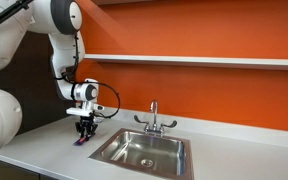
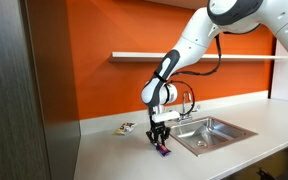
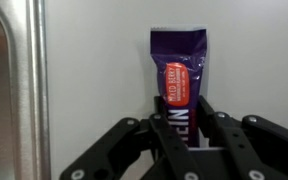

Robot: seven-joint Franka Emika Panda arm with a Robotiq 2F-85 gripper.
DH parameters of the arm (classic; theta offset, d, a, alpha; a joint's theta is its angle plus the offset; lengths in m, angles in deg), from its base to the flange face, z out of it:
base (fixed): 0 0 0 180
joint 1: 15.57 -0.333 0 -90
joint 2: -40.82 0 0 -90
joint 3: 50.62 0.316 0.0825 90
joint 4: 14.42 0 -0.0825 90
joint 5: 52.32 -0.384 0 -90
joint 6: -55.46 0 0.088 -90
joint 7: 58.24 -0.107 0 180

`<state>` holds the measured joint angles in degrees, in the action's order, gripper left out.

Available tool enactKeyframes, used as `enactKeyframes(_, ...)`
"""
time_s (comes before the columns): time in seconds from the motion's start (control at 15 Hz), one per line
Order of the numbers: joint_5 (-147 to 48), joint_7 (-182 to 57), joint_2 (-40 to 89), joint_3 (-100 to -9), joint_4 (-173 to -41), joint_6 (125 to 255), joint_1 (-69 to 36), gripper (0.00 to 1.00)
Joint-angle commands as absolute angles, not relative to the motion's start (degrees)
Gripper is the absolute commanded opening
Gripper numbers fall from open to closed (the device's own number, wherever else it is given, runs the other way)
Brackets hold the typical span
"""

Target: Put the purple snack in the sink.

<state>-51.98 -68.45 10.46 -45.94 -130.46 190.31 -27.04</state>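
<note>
The purple snack (image 3: pixel 178 70) is a flat purple packet with a red-orange label, lying on the pale counter left of the sink rim (image 3: pixel 29 80). My gripper (image 3: pixel 181 125) points straight down over it, and its two black fingers press against both long sides of the packet's near end. In both exterior views the gripper (image 1: pixel 84 130) (image 2: pixel 160 141) is low at the counter with the snack (image 1: pixel 81 143) (image 2: pixel 164 152) at its fingertips, just beside the stainless steel sink (image 1: pixel 187 150) (image 2: pixel 190 143).
A chrome two-handled faucet (image 1: pixel 154 120) (image 2: pixel 190 103) stands behind the basin. A small pale packet (image 2: pixel 125 128) lies on the counter near the wall. A shelf (image 1: pixel 204 60) runs along the orange wall above. The counter edge is close in front.
</note>
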Motion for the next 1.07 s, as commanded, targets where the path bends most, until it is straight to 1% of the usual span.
enactKeyframes(0.0,-52.65,-69.52,10.15,-46.24,-130.54,190.87,-26.78,0.09)
enactKeyframes(1.0,-49.07,-74.38,21.41,-49.62,-133.36,187.51,-26.79,0.09)
